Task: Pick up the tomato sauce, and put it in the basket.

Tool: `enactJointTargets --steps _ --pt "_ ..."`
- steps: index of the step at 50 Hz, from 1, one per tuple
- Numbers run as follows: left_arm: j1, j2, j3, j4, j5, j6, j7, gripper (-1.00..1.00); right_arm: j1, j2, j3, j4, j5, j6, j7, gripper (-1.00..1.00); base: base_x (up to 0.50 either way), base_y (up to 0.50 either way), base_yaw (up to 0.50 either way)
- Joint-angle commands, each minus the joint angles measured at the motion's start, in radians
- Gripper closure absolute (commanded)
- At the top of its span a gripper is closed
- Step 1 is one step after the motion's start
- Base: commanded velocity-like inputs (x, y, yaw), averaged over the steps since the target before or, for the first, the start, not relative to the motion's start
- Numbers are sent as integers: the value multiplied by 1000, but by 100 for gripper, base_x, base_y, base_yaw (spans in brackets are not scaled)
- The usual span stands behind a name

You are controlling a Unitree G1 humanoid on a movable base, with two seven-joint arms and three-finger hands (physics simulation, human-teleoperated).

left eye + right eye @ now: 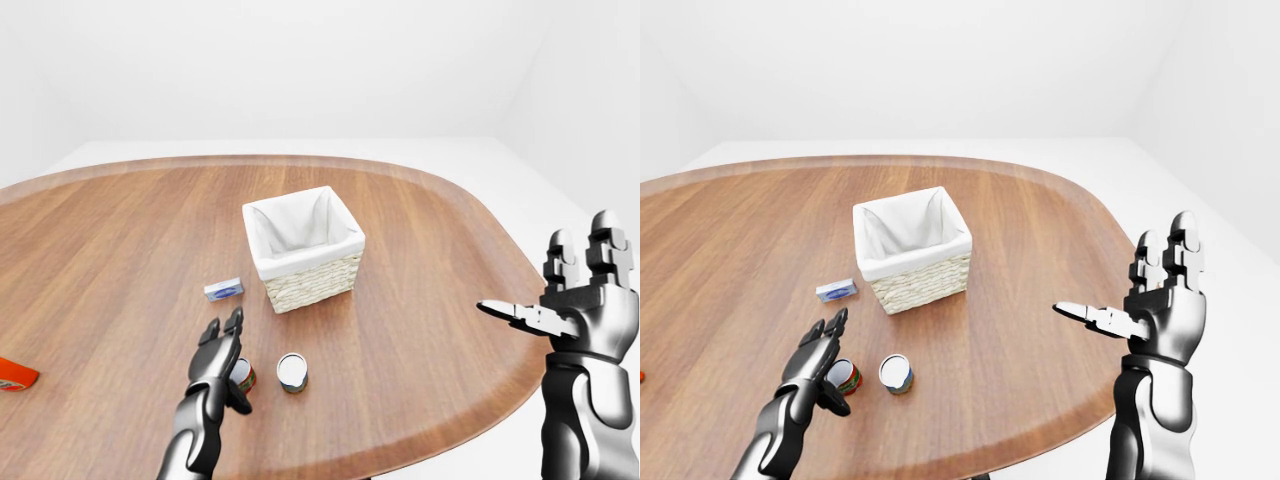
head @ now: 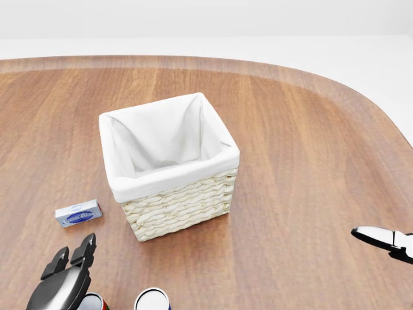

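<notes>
Left-eye view: oval wooden counter (image 1: 420, 300) under white walls, wicker basket (image 1: 303, 247) with white cloth liner at centre frame, seemingly empty inside. Just left of the basket, lying flat, a small blue-and-white box (image 1: 224, 289). Lower down and left of centre, two cans upright on the wood: a red-labelled can, taken as the tomato sauce (image 1: 241, 374), and just beside it on the right a can with a pale top (image 1: 292, 371). Left hand (image 1: 219, 356) over the red-labelled can, dark fingers (image 1: 233, 322) stretched straight toward the basket, thumb curled down beside the label; spread open, not closed round the can, contact with it impossible to tell. Tomato sauce on the counter, outside the basket, well below it in the frame. Right hand (image 1: 560, 300) raised at the right edge, off the counter's rim, fingers pointing up and thumb jutting left, fully open and holding nothing. Far lower left edge, part of an orange-red object (image 1: 15, 374) on the wood, too cropped to identify. Head view: same basket large at centre, blue-and-white box at lower left, left hand and the two can tops barely entering at the bottom edge, right thumb tip at the right edge.
</notes>
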Motion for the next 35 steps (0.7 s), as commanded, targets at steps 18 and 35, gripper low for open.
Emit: enactJointTargets --steps 18,35 --pt "-49 19 -18 171 -6 0 79 -100 0 1 1 5 -2 0 0 -100 0 0 0" --pt "-106 28 -39 338 -28 0 146 -100 2 1 -1 5 0 0 2 -100 0 0 0"
